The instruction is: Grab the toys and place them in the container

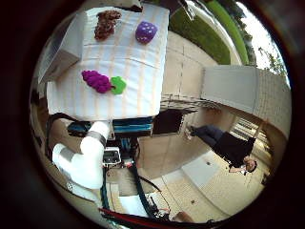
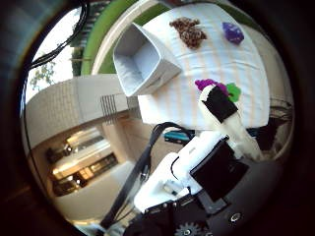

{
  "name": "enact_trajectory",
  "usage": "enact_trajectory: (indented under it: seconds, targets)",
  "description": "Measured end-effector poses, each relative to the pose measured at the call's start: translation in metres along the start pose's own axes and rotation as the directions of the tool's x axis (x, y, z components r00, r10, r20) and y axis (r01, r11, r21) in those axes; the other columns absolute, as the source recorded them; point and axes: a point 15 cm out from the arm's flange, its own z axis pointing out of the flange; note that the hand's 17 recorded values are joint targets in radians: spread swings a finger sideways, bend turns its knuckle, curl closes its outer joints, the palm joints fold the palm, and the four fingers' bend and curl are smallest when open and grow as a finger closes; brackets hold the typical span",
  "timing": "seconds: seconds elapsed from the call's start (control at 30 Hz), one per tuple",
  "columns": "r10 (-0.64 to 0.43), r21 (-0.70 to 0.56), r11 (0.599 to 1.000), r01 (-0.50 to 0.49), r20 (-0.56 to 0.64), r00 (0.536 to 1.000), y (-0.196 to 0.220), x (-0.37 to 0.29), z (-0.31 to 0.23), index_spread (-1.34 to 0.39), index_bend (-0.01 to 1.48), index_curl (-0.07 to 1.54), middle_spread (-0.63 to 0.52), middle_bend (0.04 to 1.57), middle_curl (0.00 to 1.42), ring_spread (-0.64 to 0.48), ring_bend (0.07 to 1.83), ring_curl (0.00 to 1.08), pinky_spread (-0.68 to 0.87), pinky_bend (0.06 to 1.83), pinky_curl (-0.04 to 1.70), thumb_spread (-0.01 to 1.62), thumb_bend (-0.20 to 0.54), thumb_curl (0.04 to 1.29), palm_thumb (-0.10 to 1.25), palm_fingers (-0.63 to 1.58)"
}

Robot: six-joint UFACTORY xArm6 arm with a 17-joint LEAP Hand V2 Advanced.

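Three toys lie apart on a table under a striped cloth (image 1: pixel 131 62): a purple bunch of grapes with a green leaf (image 1: pixel 97 81), a purple spotted cube (image 1: pixel 146 31) and a brown plush toy (image 1: pixel 106 23). A grey, empty container (image 2: pixel 147 54) stands at the table's edge beside the brown toy. My hand (image 2: pixel 216 147) hangs high above the table and far from every toy. One white finger with a black pad (image 2: pixel 220 105) reaches out straight and covers part of the grapes in the thumb side view. The hand is open and holds nothing.
The white arm (image 1: pixel 86 160) rises from its base beside the table's near edge. Paved ground (image 1: pixel 190 157), a low pale wall (image 1: pixel 238 88) and a strip of grass (image 1: pixel 200 33) surround the table.
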Motion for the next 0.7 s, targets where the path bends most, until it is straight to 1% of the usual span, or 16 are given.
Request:
enact_trajectory:
  seconds: [0.17,0.37,0.5,0.6,0.7]
  targets:
    - [0.012,-0.025,1.000,-0.012,-0.005,1.000,-0.006,0.009,0.008,-0.30,0.20,0.36,0.04,0.15,0.28,0.29,0.30,0.32,0.43,0.40,0.22,1.24,-0.023,0.39,0.74,0.24]
    - [0.015,0.010,1.000,-0.015,-0.021,1.000,-0.030,0.021,0.024,-0.29,0.19,0.36,0.04,0.16,0.28,0.28,0.32,0.32,0.43,0.39,0.22,1.25,-0.018,0.39,0.75,0.25]
    - [0.025,-0.011,1.000,-0.026,-0.013,1.000,-0.040,0.026,0.060,-0.26,0.18,0.35,0.04,0.16,0.28,0.28,0.34,0.33,0.42,0.40,0.22,1.24,-0.019,0.39,0.75,0.26]
    - [0.013,-0.037,0.999,-0.013,-0.011,1.000,-0.053,0.026,0.109,-0.23,0.17,0.34,0.04,0.17,0.29,0.28,0.35,0.33,0.42,0.41,0.22,1.24,-0.020,0.39,0.75,0.26]
    - [0.009,-0.059,0.998,-0.009,-0.008,1.000,-0.060,0.024,0.138,-0.19,0.15,0.33,0.03,0.18,0.30,0.28,0.37,0.34,0.42,0.42,0.22,1.23,-0.033,0.38,0.72,0.26]
